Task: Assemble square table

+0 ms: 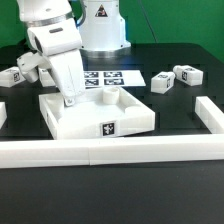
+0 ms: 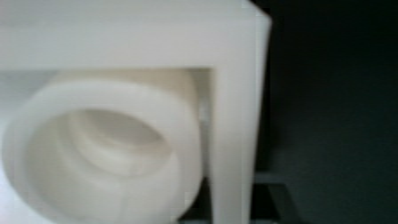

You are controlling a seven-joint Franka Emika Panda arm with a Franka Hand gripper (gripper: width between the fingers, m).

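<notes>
The slab (image 1: 100,112) is positioned on the tabletop (image 1: 150,190) beside 1 border bar (image 1: 110,150). The jaws are closed on the rim at its corner socket (image 2: 98,140). If the rim is gripped shallowly, the slab may be skewed.

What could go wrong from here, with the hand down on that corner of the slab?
The hand seems clamped on just the thin corner rim of the slab, so the slab could twist or slip out when moved. Dragging it could also jam it against the border bar lying close in front of it in the exterior view.
</notes>
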